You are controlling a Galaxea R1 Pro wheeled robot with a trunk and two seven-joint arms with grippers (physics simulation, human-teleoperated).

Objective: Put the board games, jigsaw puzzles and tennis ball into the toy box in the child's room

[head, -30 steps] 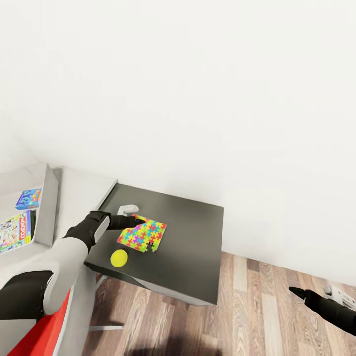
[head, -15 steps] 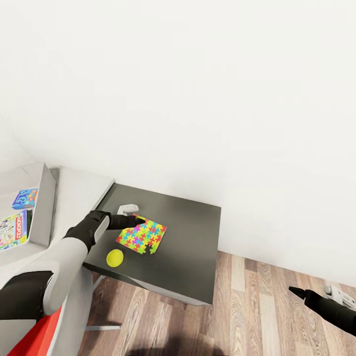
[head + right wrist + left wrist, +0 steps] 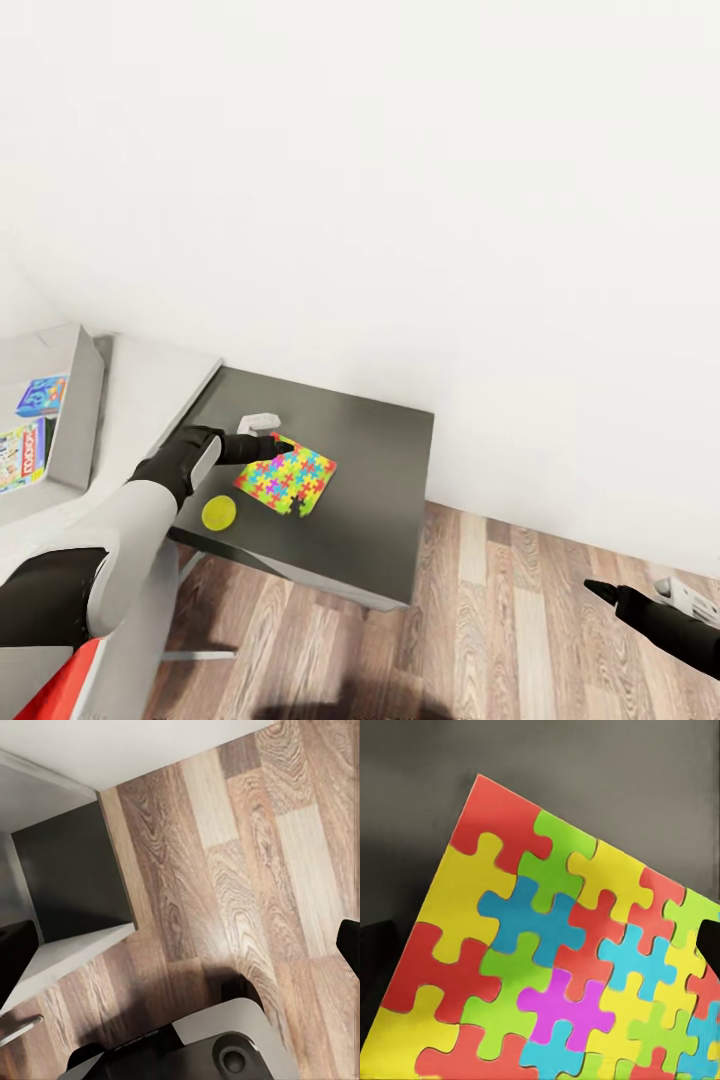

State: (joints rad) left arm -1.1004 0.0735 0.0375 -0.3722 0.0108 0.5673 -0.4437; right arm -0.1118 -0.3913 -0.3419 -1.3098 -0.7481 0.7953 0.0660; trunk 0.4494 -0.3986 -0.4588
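- reaching over the dark grey cabinet (image 3: 380, 470), the left claw (image 3: 278, 444) has its tips at the near corner of a jigsaw puzzle (image 3: 287, 479); whether it is clenched on the slab or released i cannot tell.
- the left wrist view shows that puzzle (image 3: 555, 967) close up, lying over the dark top.
- the tennis ball (image 3: 219, 512) sits on the cabinet just below the left claw, beside the puzzle and apart from it.
- the small white thing by the claw is part of the claw itself.
- the toy box (image 3: 75, 420) stands on the white worktop (image 3: 150, 390), well to the left of that claw, with two board games (image 3: 30, 425) inside.
- the right claw (image 3: 600, 590) hangs over the wood floor (image 3: 500, 620), well apart from the cabinet; its grip state i cannot tell.
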